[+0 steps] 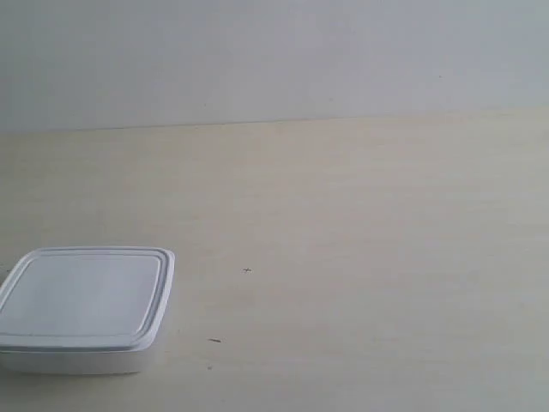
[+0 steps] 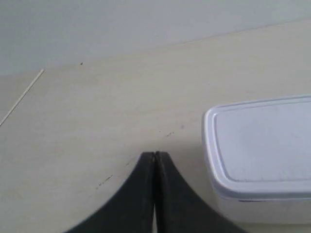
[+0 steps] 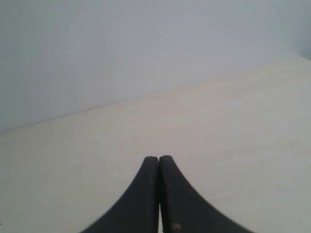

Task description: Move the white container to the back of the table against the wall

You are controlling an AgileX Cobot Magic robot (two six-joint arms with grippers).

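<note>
The white container [image 1: 84, 307] with its raised-rim lid sits near the front of the table [image 1: 360, 249] at the exterior view's lower left, well away from the wall [image 1: 274, 51]. In the left wrist view the container [image 2: 262, 150] lies just beside my left gripper [image 2: 155, 155], whose black fingers are pressed together, shut on nothing and apart from the box. My right gripper [image 3: 158, 159] is also shut and empty, over bare table [image 3: 233, 126] with the wall [image 3: 121, 48] ahead. Neither arm shows in the exterior view.
A few tiny dark specks [image 1: 247, 271] mark the cream tabletop near the container. The table's back edge meets the wall [image 1: 274, 122]. A thin pale line [image 2: 22, 97] crosses the surface in the left wrist view.
</note>
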